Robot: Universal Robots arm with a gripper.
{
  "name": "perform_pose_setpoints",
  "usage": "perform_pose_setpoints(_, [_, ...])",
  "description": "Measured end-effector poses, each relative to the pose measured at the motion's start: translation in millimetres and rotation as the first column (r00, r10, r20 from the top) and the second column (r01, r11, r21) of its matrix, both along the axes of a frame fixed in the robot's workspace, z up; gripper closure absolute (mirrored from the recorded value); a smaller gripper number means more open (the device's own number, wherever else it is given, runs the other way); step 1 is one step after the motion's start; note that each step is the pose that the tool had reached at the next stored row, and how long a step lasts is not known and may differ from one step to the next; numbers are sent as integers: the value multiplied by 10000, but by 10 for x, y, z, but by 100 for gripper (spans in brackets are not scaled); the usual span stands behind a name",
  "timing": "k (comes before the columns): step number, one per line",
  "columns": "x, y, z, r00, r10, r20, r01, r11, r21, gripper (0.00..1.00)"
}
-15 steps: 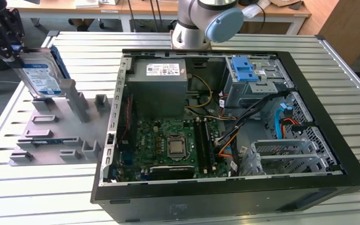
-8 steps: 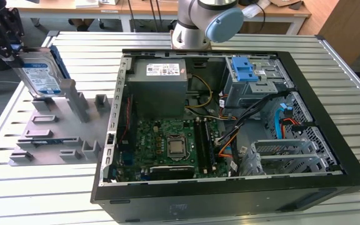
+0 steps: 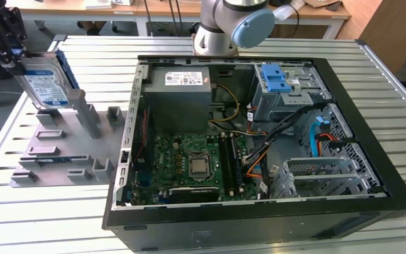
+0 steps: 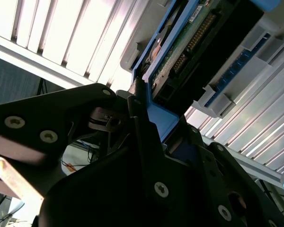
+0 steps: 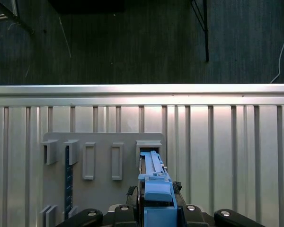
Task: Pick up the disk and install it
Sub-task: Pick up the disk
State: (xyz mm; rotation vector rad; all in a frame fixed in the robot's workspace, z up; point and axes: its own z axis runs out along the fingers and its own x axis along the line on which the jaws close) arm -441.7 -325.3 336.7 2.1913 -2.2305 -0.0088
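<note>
The disk (image 3: 44, 84), silver with a white-and-blue label and a blue carrier frame, stands on edge at the exterior view's far left, over the back of the grey fixture plate (image 3: 62, 153). My gripper (image 3: 11, 53) is shut on its upper end. In the first wrist view the disk (image 5: 154, 182) shows edge-on between the black fingers (image 5: 125, 215), its far end by a raised slot (image 5: 149, 144) of the plate. Whether it still touches the slot I cannot tell. The second wrist view shows the disk's green board and blue frame (image 4: 189, 42) coming out of the gripper (image 4: 146, 118).
An open black computer case (image 3: 372, 153) lies to the exterior view's right of the plate, with a grey power-supply box (image 3: 178, 90), a motherboard (image 3: 196, 164), a light-blue latch (image 3: 277, 79) and a metal drive cage (image 3: 326, 174). The arm's base (image 3: 224, 26) stands behind it.
</note>
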Motion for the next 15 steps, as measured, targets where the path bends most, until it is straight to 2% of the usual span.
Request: perform_pose_setpoints(15, [0, 0, 70, 10000, 0, 1, 0, 10000, 1, 64])
